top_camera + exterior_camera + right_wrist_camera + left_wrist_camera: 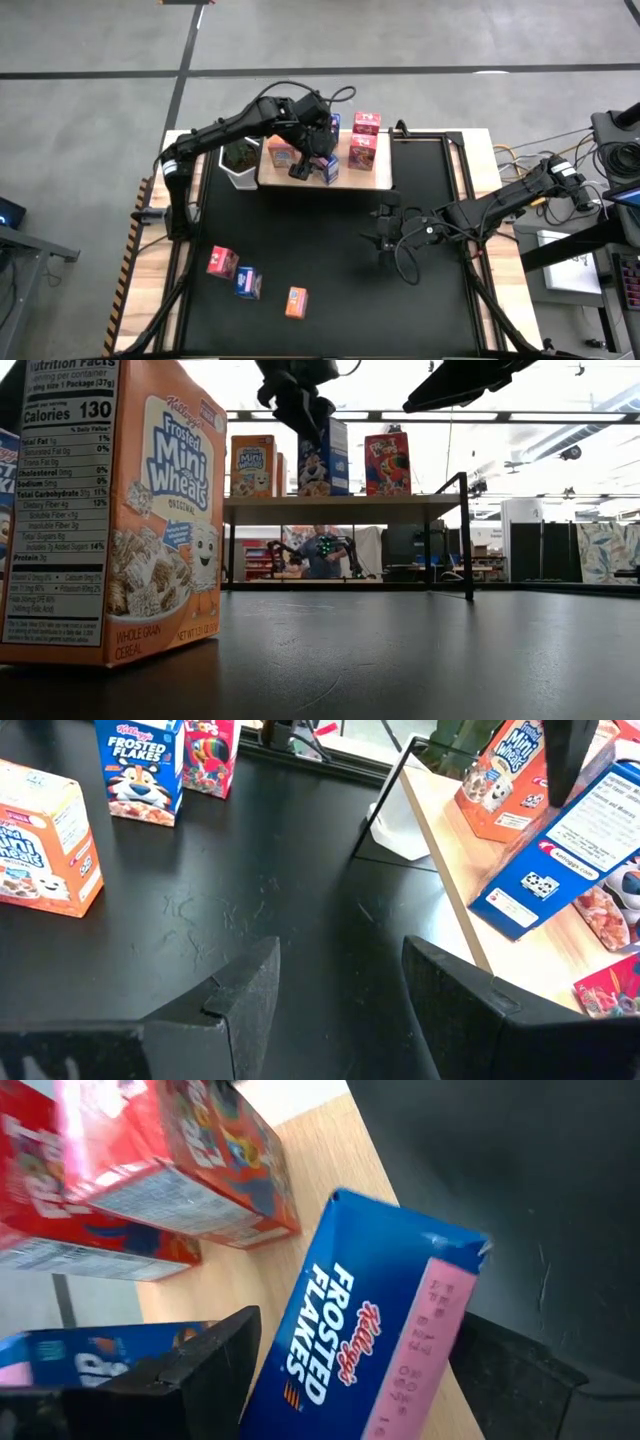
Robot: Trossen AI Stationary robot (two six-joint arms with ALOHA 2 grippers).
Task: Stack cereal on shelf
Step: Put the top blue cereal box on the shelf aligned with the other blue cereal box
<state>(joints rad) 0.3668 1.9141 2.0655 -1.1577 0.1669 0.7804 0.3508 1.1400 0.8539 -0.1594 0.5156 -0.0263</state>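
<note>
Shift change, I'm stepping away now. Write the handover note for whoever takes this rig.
Left end effector: over the shelf, fingers wide around a blue Frosted Flakes box; grip unclear.
Right end effector: open, empty, low over the mat.
Done: several boxes on the shelf, including orange and red.
Left: three boxes on the mat, red, blue, orange.

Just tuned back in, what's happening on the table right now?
The left end effector is over the wooden shelf, its fingers open either side of a blue Frosted Flakes box. Other cereal boxes already stand on the shelf. Three boxes wait on the black mat: red, blue, orange. The right end effector waits open above the mat.
</note>
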